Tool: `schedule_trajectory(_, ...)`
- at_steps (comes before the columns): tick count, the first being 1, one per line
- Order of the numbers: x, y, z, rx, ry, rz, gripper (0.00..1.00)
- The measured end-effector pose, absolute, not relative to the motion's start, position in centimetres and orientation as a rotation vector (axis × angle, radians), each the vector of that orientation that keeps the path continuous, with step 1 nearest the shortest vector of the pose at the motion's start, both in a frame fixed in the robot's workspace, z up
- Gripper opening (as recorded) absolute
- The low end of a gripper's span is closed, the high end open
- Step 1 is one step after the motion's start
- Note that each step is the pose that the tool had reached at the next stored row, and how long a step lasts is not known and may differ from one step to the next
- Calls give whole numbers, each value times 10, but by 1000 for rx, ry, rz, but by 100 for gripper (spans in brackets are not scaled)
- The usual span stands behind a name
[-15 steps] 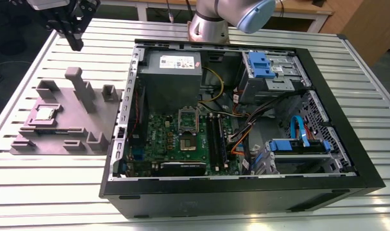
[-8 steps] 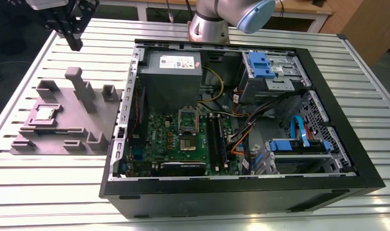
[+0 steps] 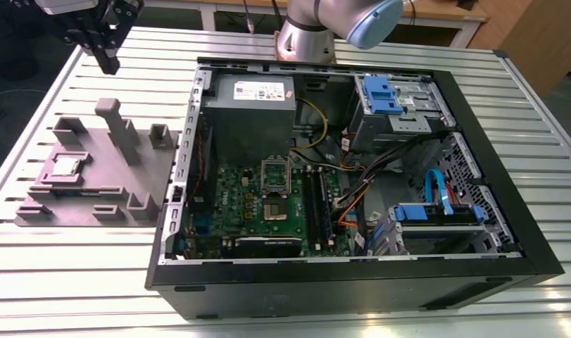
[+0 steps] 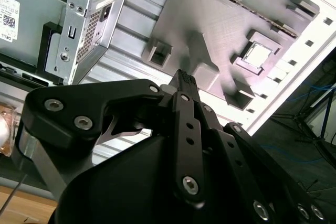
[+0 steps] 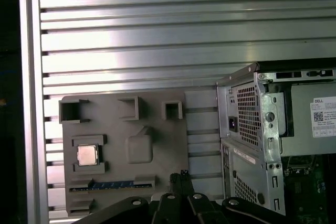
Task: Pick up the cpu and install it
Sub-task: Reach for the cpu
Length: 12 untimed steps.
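Observation:
The cpu (image 3: 65, 167), a small silver square chip, lies flat in a recess of the grey holder block (image 3: 125, 184) at the exterior view's left, beside the open computer case (image 3: 492, 211). Both wrist views show the cpu (image 4: 259, 55) (image 5: 87, 155) from above in its pocket. My gripper (image 3: 110, 66) hangs high above the table behind the holder block, well clear of the chip. Its black fingers (image 4: 184, 78) are pressed together with nothing between them. Inside the case, the motherboard's socket (image 3: 276, 208) sits below its raised silver frame (image 3: 274, 172).
The grey power-supply box (image 3: 252, 105) fills the case's back corner nearest the holder. Cables (image 3: 360, 190) and blue drive brackets (image 3: 436, 211) crowd the case's other half. A tall post (image 3: 111, 127) and smaller stubs rise from the holder block. Slatted metal table (image 5: 157, 35) lies around.

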<state>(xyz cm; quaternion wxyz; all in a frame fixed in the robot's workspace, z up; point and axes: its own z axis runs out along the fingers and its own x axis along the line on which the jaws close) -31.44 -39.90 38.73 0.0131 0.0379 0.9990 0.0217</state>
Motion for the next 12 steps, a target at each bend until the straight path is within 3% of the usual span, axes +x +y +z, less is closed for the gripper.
schedule_trajectory(12, -319, -399, 387, 118, 3113, 68, 11)
